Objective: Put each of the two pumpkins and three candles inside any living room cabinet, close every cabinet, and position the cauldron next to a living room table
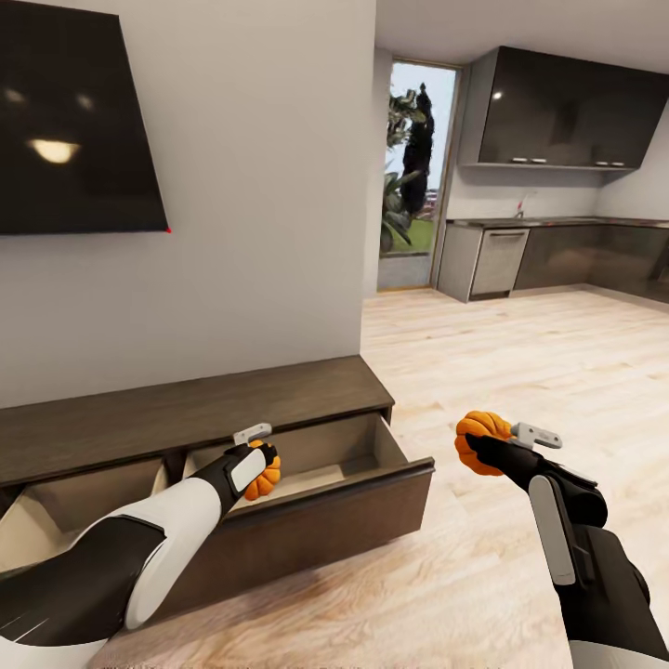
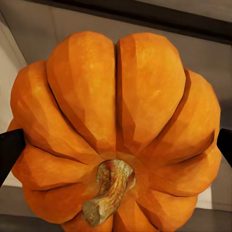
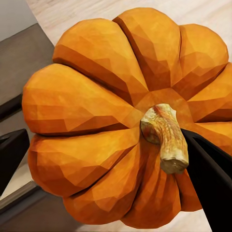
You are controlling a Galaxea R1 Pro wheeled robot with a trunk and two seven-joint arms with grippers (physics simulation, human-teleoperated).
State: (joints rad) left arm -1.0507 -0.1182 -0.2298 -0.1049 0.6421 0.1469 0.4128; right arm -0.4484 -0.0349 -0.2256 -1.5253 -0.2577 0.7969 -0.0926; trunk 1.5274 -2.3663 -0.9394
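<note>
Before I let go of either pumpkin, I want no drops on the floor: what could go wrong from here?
1. The right gripper holds its pumpkin over bare wooden floor, beside the open drawer; released here it would likely fall and roll.
2. The left gripper holds the other pumpkin above the drawer, near its front panel; it might clip the edge on release.

Lower left of the head view: the cabinet [image 1: 195, 413] along the wall, two drawers open. One pumpkin [image 1: 264, 476] hangs over the right drawer [image 1: 344, 460]; the other pumpkin [image 1: 481, 439] lower right, above the floor [image 1: 483, 372].
</note>
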